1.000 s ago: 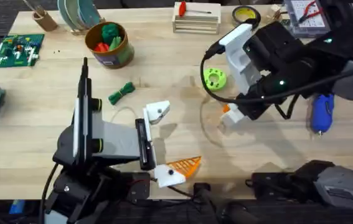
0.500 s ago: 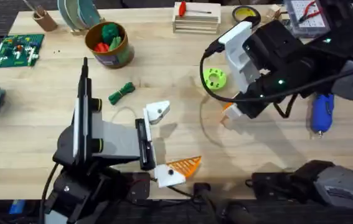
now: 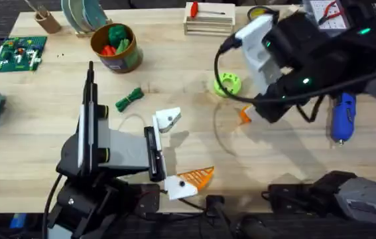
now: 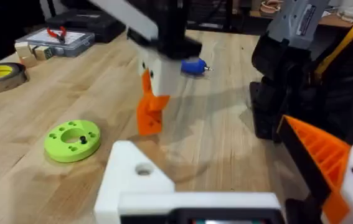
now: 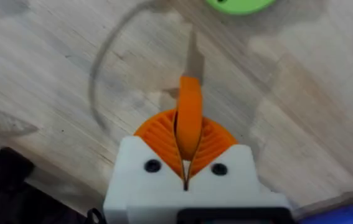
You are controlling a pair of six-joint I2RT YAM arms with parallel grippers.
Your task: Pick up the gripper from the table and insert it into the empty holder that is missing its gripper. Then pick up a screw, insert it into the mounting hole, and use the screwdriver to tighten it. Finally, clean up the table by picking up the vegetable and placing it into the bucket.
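Table (image 3: 42, 146): pale wood, bearing everything below.
Left arm: low at the near edge, wrist block dark, claw pointing across the table.
Left gripper (image 3: 174, 149): jaws spread wide and empty; one finger is the holder (image 3: 168, 119), a bare white block with an open mounting hole, the other a white block with an orange ribbed tip (image 3: 197, 176).
Right gripper (image 5: 187, 140): pads pressed tight on the gripper (image 5: 189, 115), lifted clear of the wood.
Bucket (image 3: 115, 48): well beyond the left jaws, red and green toys inside.
Screwdriver (image 3: 342, 117): blue, lying flat just beside the right arm, on the far side from the left jaws.
Green ring disc (image 3: 228, 83): flat on the wood, just beyond the right jaws.
Vegetable (image 3: 129, 99): dark green, near the holder, between it and the bucket.
Gripper: orange wedge standing edge-on between the ribbed pads, its tip sticking out past them; well apart from the holder, facing it across bare wood in the left wrist view (image 4: 150, 111).
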